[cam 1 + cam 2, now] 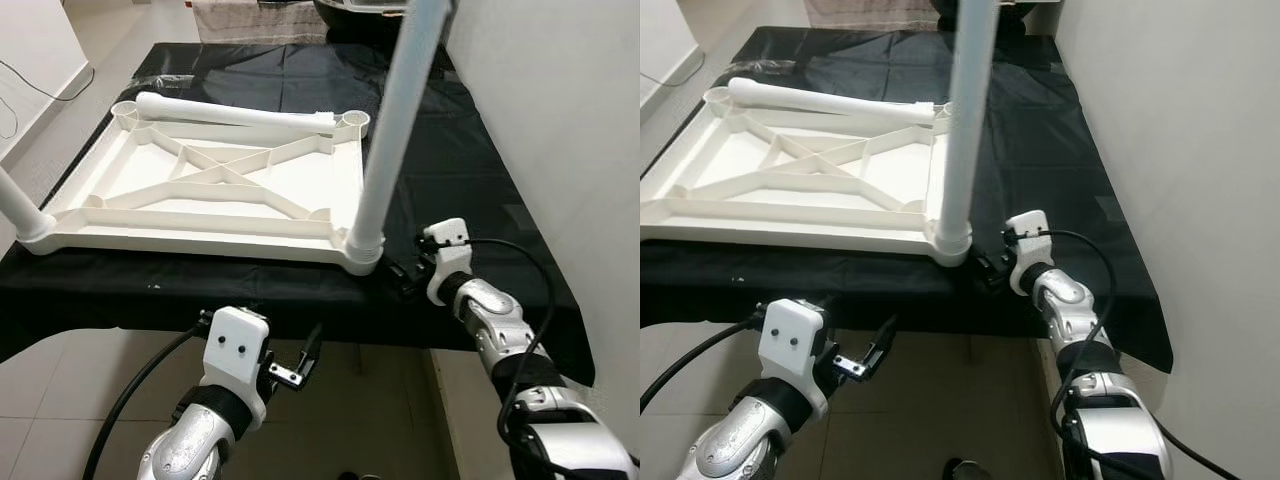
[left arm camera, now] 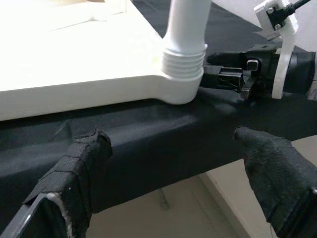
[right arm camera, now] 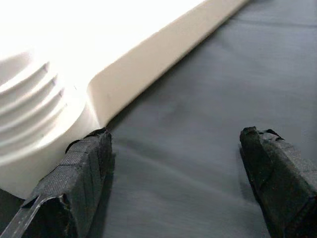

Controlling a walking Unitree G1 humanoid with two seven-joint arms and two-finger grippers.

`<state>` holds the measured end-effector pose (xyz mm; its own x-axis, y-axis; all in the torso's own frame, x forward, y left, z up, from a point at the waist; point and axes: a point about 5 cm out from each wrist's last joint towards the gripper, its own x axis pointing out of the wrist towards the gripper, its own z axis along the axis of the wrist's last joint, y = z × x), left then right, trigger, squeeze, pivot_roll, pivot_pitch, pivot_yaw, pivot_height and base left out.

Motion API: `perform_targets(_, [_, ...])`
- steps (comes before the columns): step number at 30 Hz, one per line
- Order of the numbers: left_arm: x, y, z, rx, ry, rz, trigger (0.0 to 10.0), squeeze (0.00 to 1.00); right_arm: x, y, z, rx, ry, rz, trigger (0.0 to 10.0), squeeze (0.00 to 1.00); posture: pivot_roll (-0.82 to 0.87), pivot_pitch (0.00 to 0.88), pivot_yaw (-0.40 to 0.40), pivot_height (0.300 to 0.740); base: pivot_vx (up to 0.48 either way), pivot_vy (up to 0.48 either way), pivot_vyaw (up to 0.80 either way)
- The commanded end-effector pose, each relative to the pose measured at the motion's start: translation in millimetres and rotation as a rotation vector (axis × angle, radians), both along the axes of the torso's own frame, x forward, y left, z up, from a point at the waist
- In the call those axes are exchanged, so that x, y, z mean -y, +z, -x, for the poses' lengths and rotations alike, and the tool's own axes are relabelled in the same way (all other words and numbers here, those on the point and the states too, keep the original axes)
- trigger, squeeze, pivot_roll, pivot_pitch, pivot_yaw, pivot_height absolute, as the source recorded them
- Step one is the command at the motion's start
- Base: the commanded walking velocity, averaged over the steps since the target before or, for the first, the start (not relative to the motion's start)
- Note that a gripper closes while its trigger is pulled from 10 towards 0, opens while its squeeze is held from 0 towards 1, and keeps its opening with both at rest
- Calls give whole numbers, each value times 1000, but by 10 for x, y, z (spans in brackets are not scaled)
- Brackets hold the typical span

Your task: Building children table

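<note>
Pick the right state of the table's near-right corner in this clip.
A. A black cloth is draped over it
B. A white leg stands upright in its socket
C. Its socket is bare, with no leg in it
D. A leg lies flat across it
B: the white leg rises upright from the threaded socket at the near-right corner of the upturned tabletop, with the open right gripper beside its base.

The upright leg (image 1: pixel 395 130) runs out of the top edge, so its upper end cannot be seen. A 2nd standing leg (image 1: pixel 18 207) at the left is cut by the left edge. The tabletop (image 1: pixel 790 170) loses its near-left corner past the right eye view's edge. The right gripper (image 1: pixel 402 278) sits low just right of the tabletop's near-right corner socket, its fingers too small to read there.
</note>
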<state>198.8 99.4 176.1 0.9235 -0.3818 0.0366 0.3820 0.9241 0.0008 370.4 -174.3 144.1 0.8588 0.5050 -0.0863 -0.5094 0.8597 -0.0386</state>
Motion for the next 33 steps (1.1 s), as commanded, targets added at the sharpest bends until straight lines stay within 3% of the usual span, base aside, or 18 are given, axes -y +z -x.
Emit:
perform_targets(1, [-3, 8, 19, -5, -9, -1, 10000, 0, -148, -19, 33, -4, 90, -13, 10000, 0, 99, 234, -39, 740, 0, 0, 0])
perform_targets(9, [-38, 14, -16, 2, -3, -13, 10000, 0, -329, 167, 102, 51, 270, -41, 10000, 0, 92, 229, -42, 740, 0, 0, 0])
perform_targets(16, [-16, -5, -18, -4, -5, -13, 10000, 0, -241, 97, 75, 40, 209, 23, 10000, 0, 92, 213, -47, 740, 0, 0, 0])
perform_targets(19, [11, -34, -1, -10, -21, -23, 10000, 0, -45, 32, 42, 13, 111, 73, 10000, 0, 97, 202, -48, 740, 0, 0, 0])
perform_targets(20, [11, -34, -1, -10, -21, -23, 10000, 0, -45, 32, 42, 13, 111, 73, 10000, 0, 97, 202, -48, 740, 0, 0, 0])
perform_targets(21, [19, -45, 5, -10, -28, -29, 10000, 0, 83, 28, 12, 11, 27, 95, 10000, 0, 97, 196, -48, 740, 0, 0, 0])
perform_targets(22, [19, -45, 5, -10, -28, -29, 10000, 0, 83, 28, 12, 11, 27, 95, 10000, 0, 97, 196, -48, 740, 0, 0, 0])
perform_targets(23, [28, -63, 9, -13, -35, -34, 10000, 0, 283, 33, -18, 12, -98, 137, 10000, 0, 94, 187, -45, 740, 0, 0, 0])
perform_targets(25, [28, -63, 9, -13, -35, -34, 10000, 0, 283, 33, -18, 12, -98, 137, 10000, 0, 94, 187, -45, 740, 0, 0, 0])
perform_targets(28, [35, -106, 5, -23, -41, -35, 10000, 0, 622, -37, 31, -29, -227, 241, 10000, 0, 92, 173, -42, 740, 0, 0, 0])
perform_targets(29, [35, -106, 5, -23, -41, -35, 10000, 0, 622, -37, 31, -29, -227, 241, 10000, 0, 92, 173, -42, 740, 0, 0, 0])
perform_targets(30, [36, -119, 2, -26, -44, -35, 10000, 0, 721, -75, 90, -75, -194, 213, 10000, 0, 98, 157, -46, 740, 0, 0, 0])
perform_targets(33, [29, -163, 7, -41, -63, -43, 10000, 0, 874, -116, 286, -171, 5, 105, 10000, 0, 97, 140, -47, 740, 0, 0, 0])
